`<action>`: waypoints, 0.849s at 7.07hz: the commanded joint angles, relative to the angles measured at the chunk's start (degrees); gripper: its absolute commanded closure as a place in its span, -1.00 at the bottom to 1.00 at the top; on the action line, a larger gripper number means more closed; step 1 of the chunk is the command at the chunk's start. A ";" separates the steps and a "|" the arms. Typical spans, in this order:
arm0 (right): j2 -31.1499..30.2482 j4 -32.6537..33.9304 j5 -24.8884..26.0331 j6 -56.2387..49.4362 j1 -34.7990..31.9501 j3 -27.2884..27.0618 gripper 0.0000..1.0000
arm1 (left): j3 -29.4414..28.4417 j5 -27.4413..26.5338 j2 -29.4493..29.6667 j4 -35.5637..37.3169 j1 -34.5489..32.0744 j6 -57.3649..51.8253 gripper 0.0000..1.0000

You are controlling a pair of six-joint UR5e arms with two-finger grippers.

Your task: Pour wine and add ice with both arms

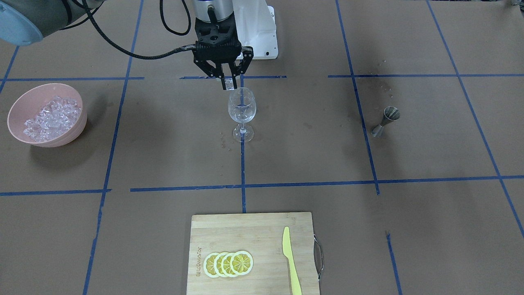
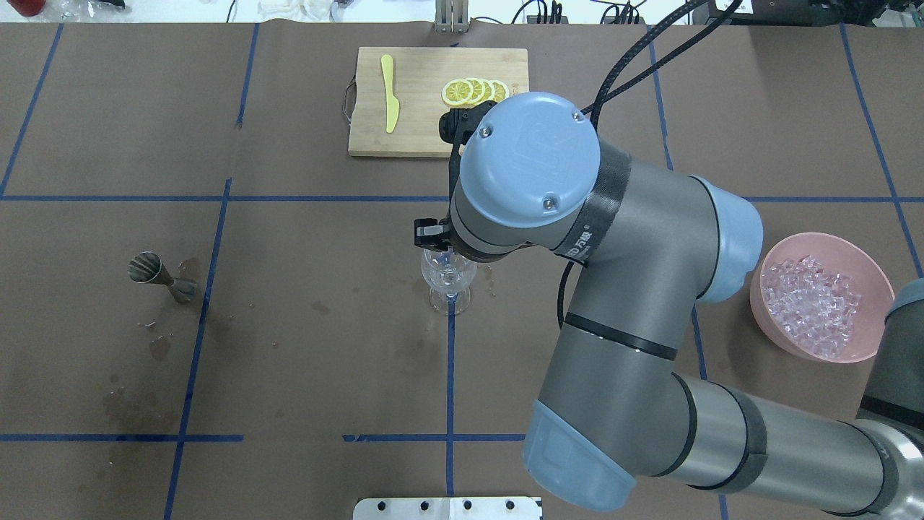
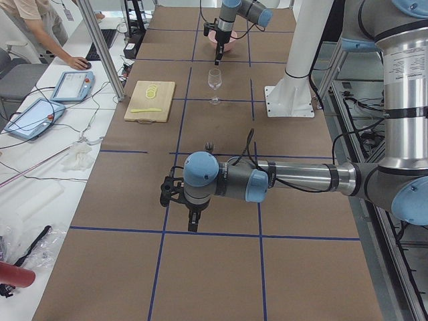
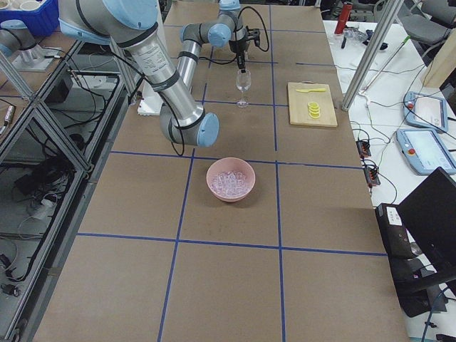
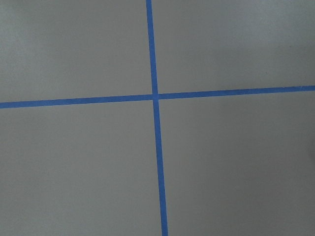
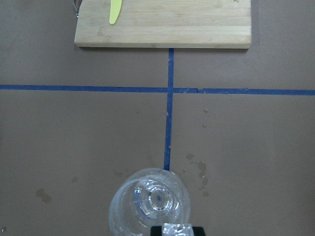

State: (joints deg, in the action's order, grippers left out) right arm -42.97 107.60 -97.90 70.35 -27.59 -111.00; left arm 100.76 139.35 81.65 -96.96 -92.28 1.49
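A clear wine glass (image 1: 242, 107) stands upright at the table's middle. My right gripper (image 1: 229, 84) hangs just above its rim, shut on a small clear ice cube (image 6: 177, 229); the right wrist view looks straight down into the glass bowl (image 6: 150, 201). The wine is too faint to make out in the glass. More ice (image 1: 51, 116) is heaped in a pink bowl (image 1: 16, 102), far from the glass. My left gripper (image 3: 193, 223) shows only in the exterior left view, low over bare table, and I cannot tell whether it is open or shut.
A metal jigger (image 1: 385, 121) stands on the left arm's side beside wet stains. On a wooden cutting board (image 1: 245, 229) at the operators' edge lie lemon slices (image 1: 228, 263) and a yellow knife (image 1: 291, 262). A person's arm (image 3: 57, 50) rests on a side desk.
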 commanded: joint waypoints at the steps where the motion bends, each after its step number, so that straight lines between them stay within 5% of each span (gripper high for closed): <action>1: 2.36 -0.02 1.66 0.84 1.04 3.06 0.71 | -0.13 -0.05 0.00 0.01 0.00 0.00 -1.00; 3: 2.02 -0.02 4.01 4.15 1.83 3.07 -0.99 | -0.13 -0.13 0.00 0.01 0.00 0.00 -1.00; 6: 1.58 0.41 3.69 3.48 2.01 2.81 -1.00 | 0.13 -0.22 0.00 0.01 0.08 0.00 -1.00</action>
State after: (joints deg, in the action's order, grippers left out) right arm -41.14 107.68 -93.98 74.34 -25.63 -107.98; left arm 100.78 139.20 81.65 -96.94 -92.25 1.49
